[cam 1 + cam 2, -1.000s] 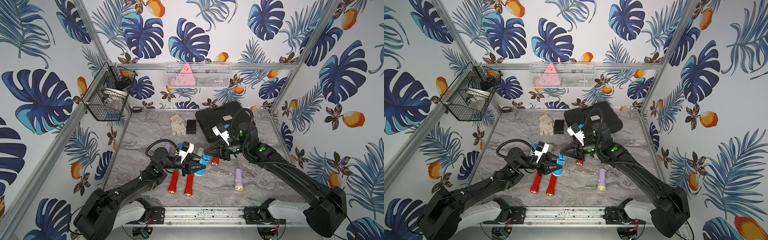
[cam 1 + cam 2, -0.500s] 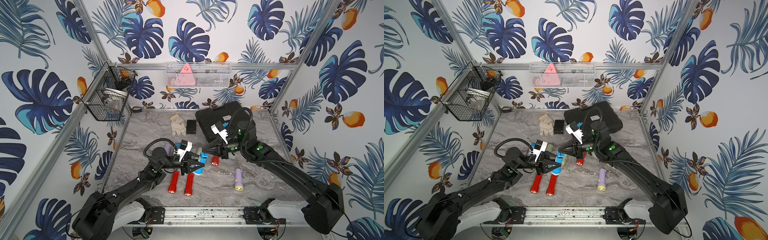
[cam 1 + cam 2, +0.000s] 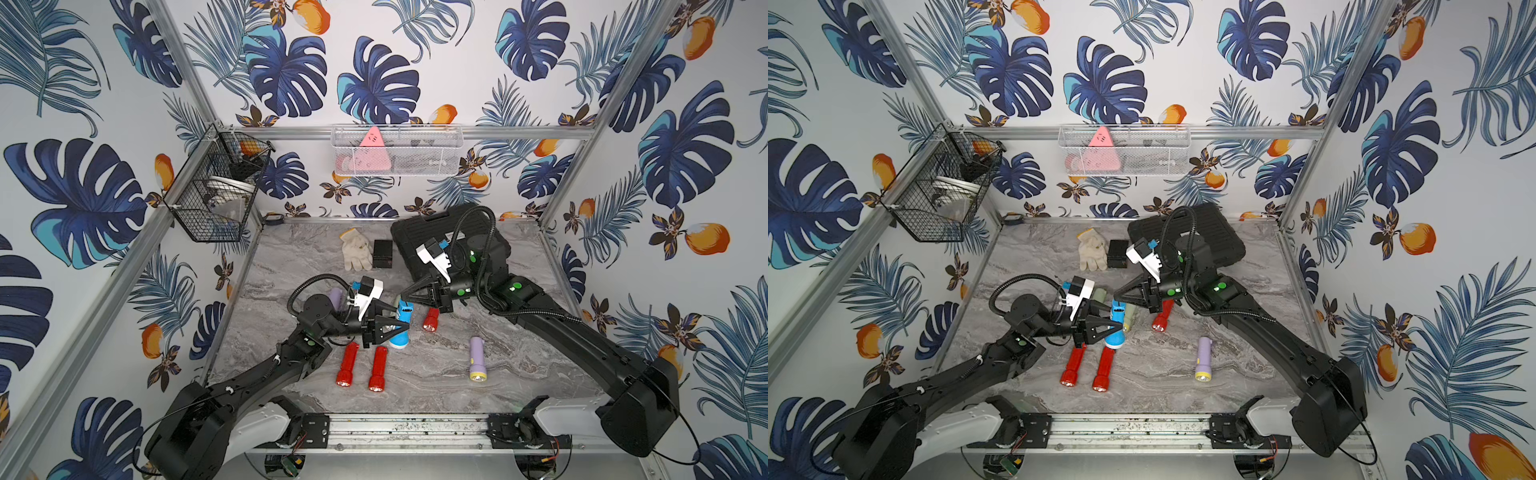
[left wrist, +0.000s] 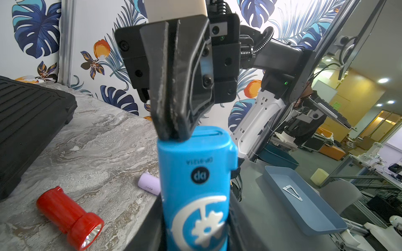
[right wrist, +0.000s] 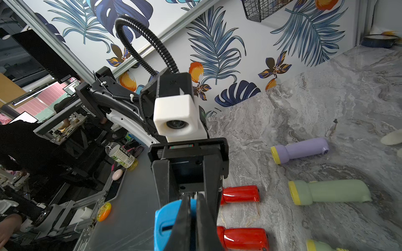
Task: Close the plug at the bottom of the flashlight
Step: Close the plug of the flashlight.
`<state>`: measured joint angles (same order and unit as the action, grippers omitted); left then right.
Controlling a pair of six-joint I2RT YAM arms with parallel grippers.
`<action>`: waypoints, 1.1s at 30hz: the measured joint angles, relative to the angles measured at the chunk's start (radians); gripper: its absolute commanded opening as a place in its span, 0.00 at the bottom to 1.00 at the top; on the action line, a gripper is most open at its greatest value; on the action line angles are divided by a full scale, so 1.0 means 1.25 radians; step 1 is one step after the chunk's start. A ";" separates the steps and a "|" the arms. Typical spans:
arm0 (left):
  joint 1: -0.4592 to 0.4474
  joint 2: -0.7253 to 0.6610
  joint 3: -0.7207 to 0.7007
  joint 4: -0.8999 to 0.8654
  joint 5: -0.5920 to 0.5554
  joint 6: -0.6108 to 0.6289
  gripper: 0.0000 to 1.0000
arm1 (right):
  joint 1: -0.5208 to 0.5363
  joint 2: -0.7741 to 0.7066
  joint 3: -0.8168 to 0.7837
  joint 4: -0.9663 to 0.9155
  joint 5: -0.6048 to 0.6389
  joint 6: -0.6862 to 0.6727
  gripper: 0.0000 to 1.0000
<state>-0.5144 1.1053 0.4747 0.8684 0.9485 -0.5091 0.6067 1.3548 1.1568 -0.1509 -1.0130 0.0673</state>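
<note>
Grey marbled tabletop (image 3: 449,390) between leaf-printed walls carries everything. Near its middle the blue flashlight (image 3: 404,312) is clamped in the left gripper (image 3: 394,321), with its bottom end turned up. The right gripper (image 3: 401,296) rests its tips on this end, both fingers pressed together with nothing between them. Just right of it lies a red flashlight (image 3: 431,320). On the near side lie two more red flashlights (image 3: 347,365), and farther right a purple flashlight (image 3: 477,359). At the far side are a glove (image 3: 356,249) and a black case (image 3: 409,232).
</note>
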 measured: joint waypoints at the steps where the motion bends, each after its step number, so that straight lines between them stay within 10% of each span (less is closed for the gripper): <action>1: 0.000 0.000 -0.002 0.008 -0.005 -0.003 0.00 | 0.000 0.003 0.011 -0.013 0.006 -0.004 0.21; 18: 0.000 -0.010 -0.005 0.104 -0.049 -0.013 0.00 | 0.004 -0.070 0.056 -0.085 0.207 -0.023 0.54; 33: -0.001 -0.063 -0.006 0.153 -0.005 0.053 0.00 | -0.019 -0.056 0.068 -0.094 0.533 0.001 0.62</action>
<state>-0.5156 1.0264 0.4671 1.0595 0.9424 -0.4427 0.5835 1.2842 1.2415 -0.2684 -0.3470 0.0681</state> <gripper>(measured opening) 0.377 0.593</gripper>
